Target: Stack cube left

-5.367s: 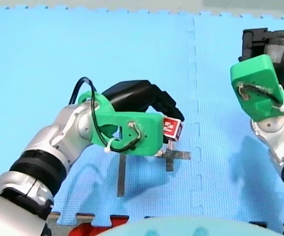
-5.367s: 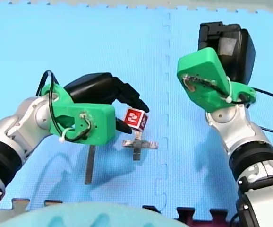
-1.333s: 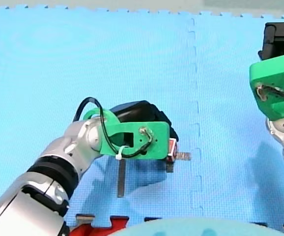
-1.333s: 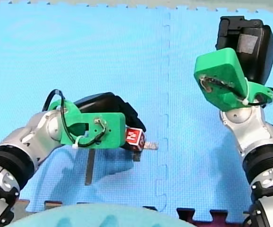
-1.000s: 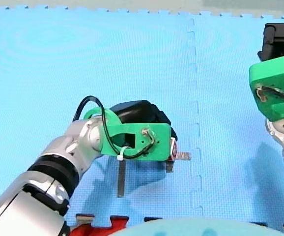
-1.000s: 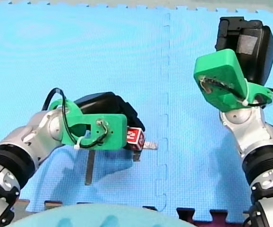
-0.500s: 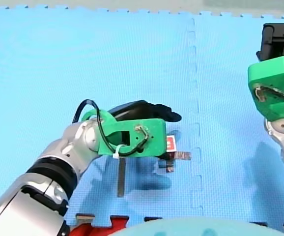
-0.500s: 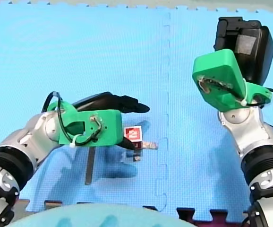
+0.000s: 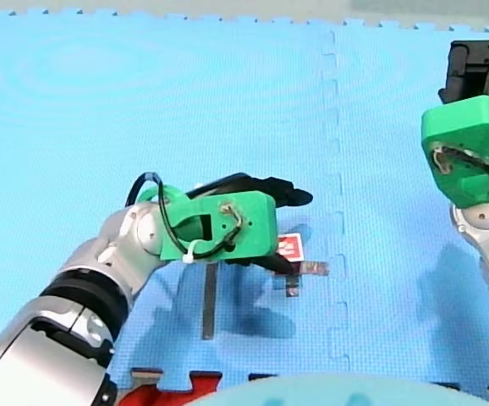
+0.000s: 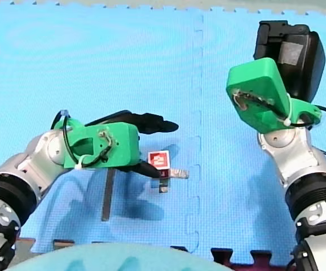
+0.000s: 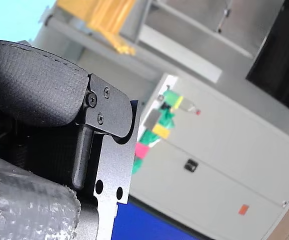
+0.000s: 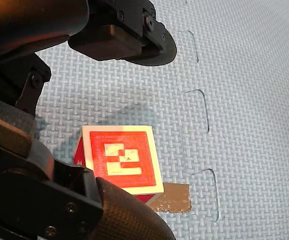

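The blue foam mat [image 10: 95, 56] covers the floor. The right hand [image 10: 287, 51] hangs raised at the far right; its grip cannot be told. The left hand [image 10: 140, 123] is spread wide around the red cube [image 10: 159, 160], holding nothing. The cube sits near centre on a tape cross [image 10: 174, 174].

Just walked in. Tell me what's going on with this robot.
The robot's left hand is open, low over the blue foam mat. The red cube sits on a tape cross between the hand's fingers. The far finger stands clear of the cube; I cannot tell whether the near one touches it. The right hand is held up at the right side, away from the cube.
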Available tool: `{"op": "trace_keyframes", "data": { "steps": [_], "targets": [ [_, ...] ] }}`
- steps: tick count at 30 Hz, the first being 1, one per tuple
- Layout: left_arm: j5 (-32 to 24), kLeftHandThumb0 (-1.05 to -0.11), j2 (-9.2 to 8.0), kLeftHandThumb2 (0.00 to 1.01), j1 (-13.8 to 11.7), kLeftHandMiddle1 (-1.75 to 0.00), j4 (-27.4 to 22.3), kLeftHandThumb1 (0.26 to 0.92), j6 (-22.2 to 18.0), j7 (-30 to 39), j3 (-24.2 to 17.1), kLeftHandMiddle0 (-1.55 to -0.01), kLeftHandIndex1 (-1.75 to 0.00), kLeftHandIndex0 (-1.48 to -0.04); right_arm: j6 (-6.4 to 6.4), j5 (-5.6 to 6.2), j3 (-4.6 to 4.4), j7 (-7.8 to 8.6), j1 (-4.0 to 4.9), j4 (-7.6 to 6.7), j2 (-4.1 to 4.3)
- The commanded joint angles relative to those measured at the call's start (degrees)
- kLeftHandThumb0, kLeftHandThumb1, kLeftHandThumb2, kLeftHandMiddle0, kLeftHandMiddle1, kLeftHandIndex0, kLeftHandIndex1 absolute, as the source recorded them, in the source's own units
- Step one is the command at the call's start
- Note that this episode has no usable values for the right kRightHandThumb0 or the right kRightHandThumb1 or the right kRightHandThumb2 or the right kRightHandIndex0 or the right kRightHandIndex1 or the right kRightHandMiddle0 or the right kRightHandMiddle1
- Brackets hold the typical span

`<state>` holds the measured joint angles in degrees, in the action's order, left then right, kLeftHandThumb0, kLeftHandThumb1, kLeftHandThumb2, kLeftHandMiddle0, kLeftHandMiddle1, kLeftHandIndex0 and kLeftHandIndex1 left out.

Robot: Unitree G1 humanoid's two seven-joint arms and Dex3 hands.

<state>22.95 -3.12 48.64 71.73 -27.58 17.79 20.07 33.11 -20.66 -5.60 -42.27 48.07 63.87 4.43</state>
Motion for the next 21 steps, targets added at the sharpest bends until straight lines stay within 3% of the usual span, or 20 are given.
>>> {"op": "trace_keyframes", "data": {
  "steps": [1,6,8,10,13,21],
  "targets": [
    [-0.75,-1.047,-0.41,0.01,0.23,-1.31,0.35,0.878,-0.73,1.35,-0.70,-0.78,0.00,-0.34,-0.08,-0.09,0.03,-0.28,0.35,0.25,0.14],
    [-2.93,-1.048,-3.14,0.02,1.69,-1.29,-1.60,0.914,-3.96,7.38,-2.33,-0.79,0.00,-0.29,0.07,-0.09,0.00,-0.42,0.36,0.52,0.25],
    [-2.94,-1.048,-5.87,0.02,2.04,-1.29,-3.99,0.919,-8.14,9.44,-2.20,-0.80,0.00,-0.29,0.10,-0.06,0.01,-0.42,0.28,0.54,0.30],
    [-2.97,-1.048,-9.09,0.04,2.39,-1.51,-8.90,0.921,-9.50,13.25,-1.78,-0.75,0.00,-0.29,0.18,-0.06,-0.01,-0.48,0.11,0.63,0.27],
    [-3.07,-1.048,-11.81,0.06,2.70,-1.71,-17.96,0.921,-3.35,19.48,-1.30,-0.69,-0.01,-0.31,0.26,-0.10,-0.08,-0.55,-0.08,0.90,0.24],
    [-3.38,-1.048,-16.85,0.11,-0.51,-1.75,-37.63,0.921,5.16,27.53,-1.76,-0.71,-0.01,-0.32,-0.13,-0.33,-0.35,-0.69,-0.23,1.12,0.21]
  ]
}}
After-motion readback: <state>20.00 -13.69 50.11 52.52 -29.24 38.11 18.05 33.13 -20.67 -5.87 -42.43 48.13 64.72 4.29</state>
